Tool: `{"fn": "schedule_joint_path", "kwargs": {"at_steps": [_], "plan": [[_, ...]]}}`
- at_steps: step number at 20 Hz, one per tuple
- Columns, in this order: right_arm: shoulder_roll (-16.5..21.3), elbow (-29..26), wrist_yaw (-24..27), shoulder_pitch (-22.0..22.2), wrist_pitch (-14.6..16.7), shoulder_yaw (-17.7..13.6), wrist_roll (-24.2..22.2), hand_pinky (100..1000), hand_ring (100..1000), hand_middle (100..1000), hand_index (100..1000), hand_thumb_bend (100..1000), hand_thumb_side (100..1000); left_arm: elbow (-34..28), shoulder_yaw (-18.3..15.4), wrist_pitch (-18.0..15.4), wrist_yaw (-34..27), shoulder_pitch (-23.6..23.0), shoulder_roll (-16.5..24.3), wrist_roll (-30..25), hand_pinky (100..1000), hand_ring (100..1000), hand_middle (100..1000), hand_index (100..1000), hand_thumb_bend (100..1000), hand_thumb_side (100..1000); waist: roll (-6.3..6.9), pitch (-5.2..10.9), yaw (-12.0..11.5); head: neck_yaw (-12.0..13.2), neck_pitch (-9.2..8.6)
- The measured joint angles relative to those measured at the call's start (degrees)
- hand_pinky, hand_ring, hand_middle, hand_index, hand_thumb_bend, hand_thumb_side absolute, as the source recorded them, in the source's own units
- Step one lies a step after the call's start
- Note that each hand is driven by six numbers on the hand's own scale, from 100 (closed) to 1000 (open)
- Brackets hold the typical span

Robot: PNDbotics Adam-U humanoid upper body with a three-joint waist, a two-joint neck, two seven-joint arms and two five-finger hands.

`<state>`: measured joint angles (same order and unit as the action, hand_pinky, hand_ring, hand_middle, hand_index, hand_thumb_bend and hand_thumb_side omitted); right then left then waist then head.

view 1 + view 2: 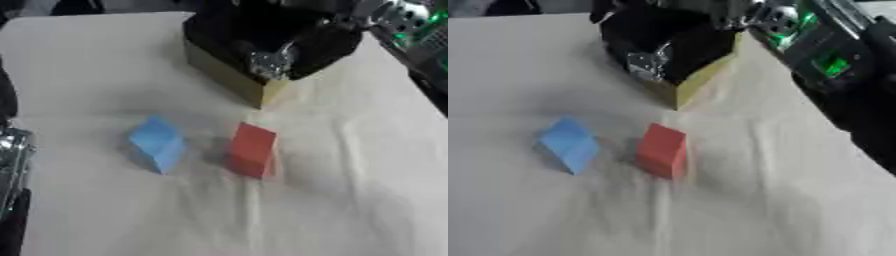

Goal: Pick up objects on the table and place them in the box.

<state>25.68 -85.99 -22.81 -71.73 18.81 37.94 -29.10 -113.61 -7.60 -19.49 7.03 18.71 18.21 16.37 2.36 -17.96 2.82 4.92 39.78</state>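
Blue block, red block, creased cloth

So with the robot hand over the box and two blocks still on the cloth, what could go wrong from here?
1. The right robot hand hangs over the tan cardboard box, hiding its opening; coming down, it might catch the box's wall and shift the box.
2. The blue block and the red block lie close together on the white tablecloth, so reaching for one could knock the other.
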Motion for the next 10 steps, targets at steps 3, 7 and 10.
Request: {"fn": "schedule_joint_path", "kwargs": {"at_steps": [3, 7, 10], "plan": [[-2.0, 0.9, -0.1, -0.7, 0.0, 1.0, -2.9, 851, 893, 848, 881, 100, 808, 0.0, 0.0, 0.0, 0.0, 0.0, 0.0, 0.0, 693, 714, 677, 719, 101, 886, 0.00, 0.00, 0.0, -0.1, 0.00], [-3.6, 1.7, 0.1, -0.9, 0.0, 1.7, -6.7, 857, 900, 855, 882, 100, 715, 0.0, 0.0, 0.1, 0.0, 0.0, 0.0, -0.1, 693, 714, 676, 719, 100, 887, -0.01, 0.00, -0.1, -0.3, 0.00], [-4.1, 1.9, 0.4, -1.3, 0.3, 2.0, -9.4, 864, 910, 865, 883, 100, 679, 0.0, 0.0, 0.1, 0.0, 0.0, 0.0, -0.2, 693, 714, 676, 719, 100, 887, -0.03, 0.00, -0.1, -0.3, 0.00]]}}
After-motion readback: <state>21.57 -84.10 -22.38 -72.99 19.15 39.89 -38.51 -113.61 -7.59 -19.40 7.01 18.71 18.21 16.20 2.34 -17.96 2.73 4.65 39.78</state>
